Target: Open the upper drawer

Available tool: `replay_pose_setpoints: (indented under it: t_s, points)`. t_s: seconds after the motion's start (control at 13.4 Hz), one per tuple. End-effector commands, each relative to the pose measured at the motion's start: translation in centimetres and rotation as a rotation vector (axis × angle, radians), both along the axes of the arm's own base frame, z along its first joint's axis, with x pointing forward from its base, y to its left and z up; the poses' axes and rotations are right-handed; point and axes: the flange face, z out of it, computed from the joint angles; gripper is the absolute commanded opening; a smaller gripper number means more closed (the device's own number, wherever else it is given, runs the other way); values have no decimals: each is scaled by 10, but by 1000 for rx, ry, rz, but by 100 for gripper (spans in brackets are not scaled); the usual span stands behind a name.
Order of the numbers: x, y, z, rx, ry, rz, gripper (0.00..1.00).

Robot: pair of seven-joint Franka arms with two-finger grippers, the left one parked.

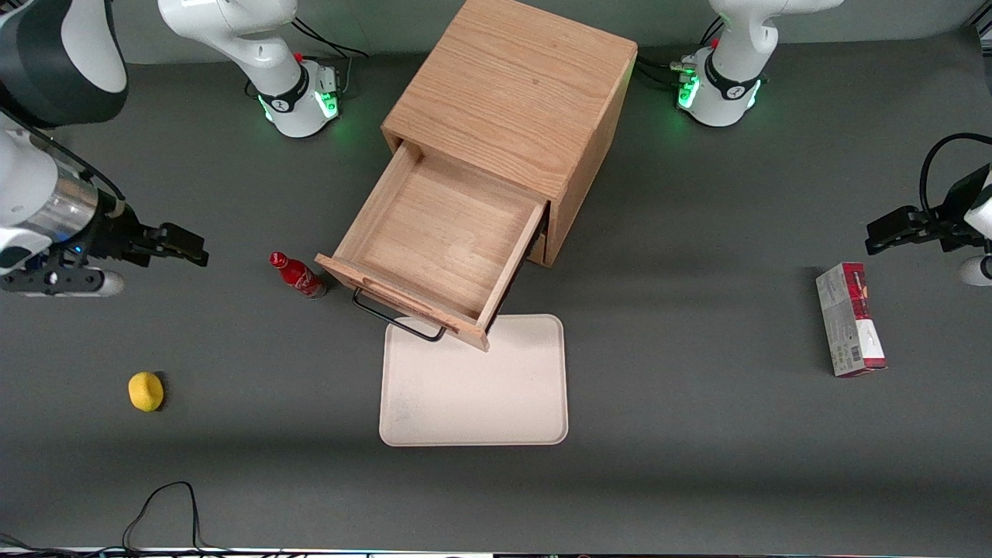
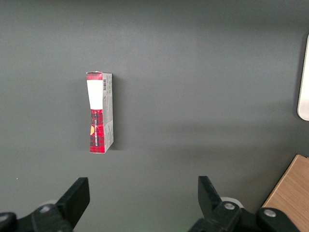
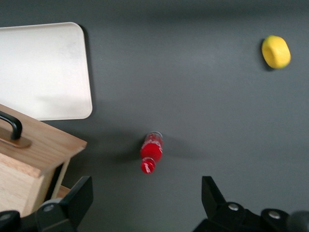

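The pincer (image 1: 186,249) hung released, fingers spread and grasping nothing, above the counter (image 1: 697,434) near the working arm's edge. Nearest it stood one red bottle (image 1: 297,275), just beside the corner of the upper drawer (image 1: 446,232). One yellow lemon (image 1: 146,390) lay nearer the front camera. The drawer was pulled well out of the one oak cabinet (image 1: 515,85), its box bare, its black handle (image 1: 395,319) overhanging one cream tray (image 1: 474,387), also bare. One red carton (image 1: 849,319) lay toward the parked arm's edge.
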Motion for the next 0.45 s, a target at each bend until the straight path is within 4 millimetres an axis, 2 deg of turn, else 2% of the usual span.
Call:
replay_pose_setpoints:
  t_s: [0.0, 0.37]
  points:
    - [-27, -10, 8, -16, -29, -80, 100]
    - [-25, -16, 16, -54, -41, -113, 100]
